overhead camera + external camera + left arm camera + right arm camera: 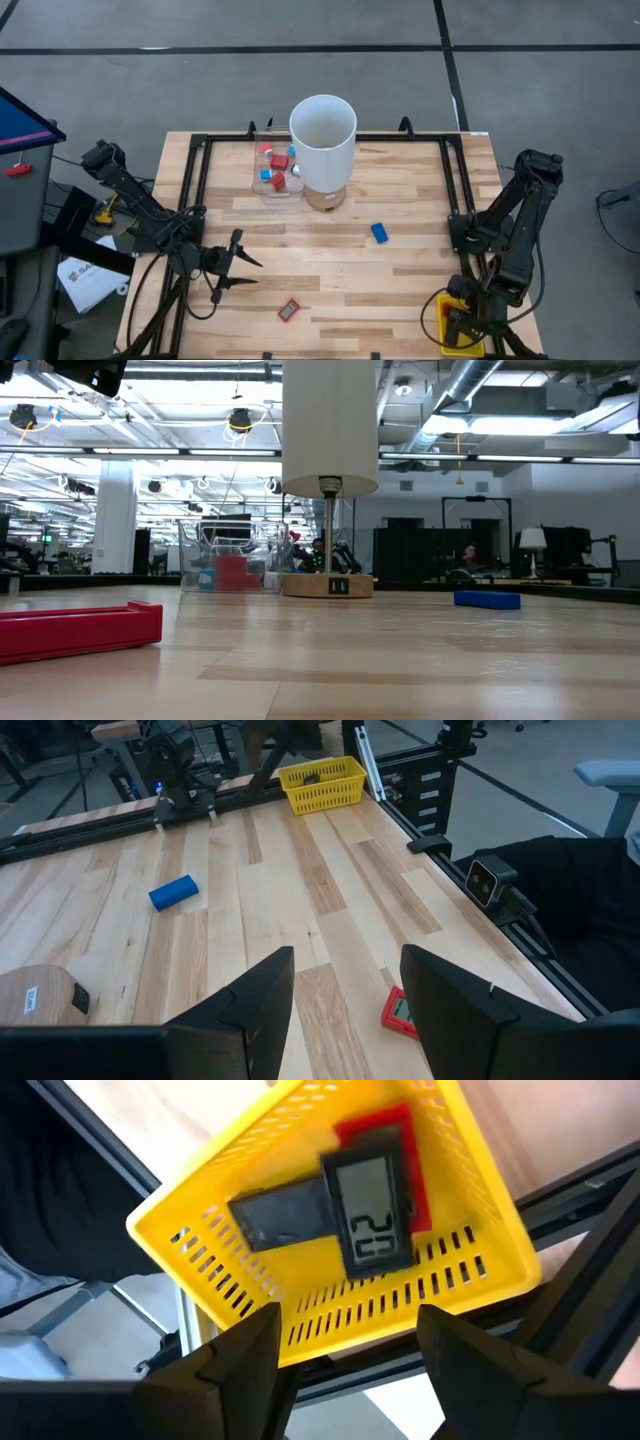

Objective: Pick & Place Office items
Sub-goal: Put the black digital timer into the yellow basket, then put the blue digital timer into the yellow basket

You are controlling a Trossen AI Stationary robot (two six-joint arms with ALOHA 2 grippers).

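We list: yellow basket (470, 1190) holding a red piece (385, 1140) and two dark items, one with a display; right tool (345, 1345) open above; left tool (345, 990) open, empty.

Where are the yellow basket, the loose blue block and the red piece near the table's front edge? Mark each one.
yellow basket (300, 1320): right wrist view, slotted front wall.
blue block (380, 233): high view, top face.
red piece (289, 311): high view, dark centre.
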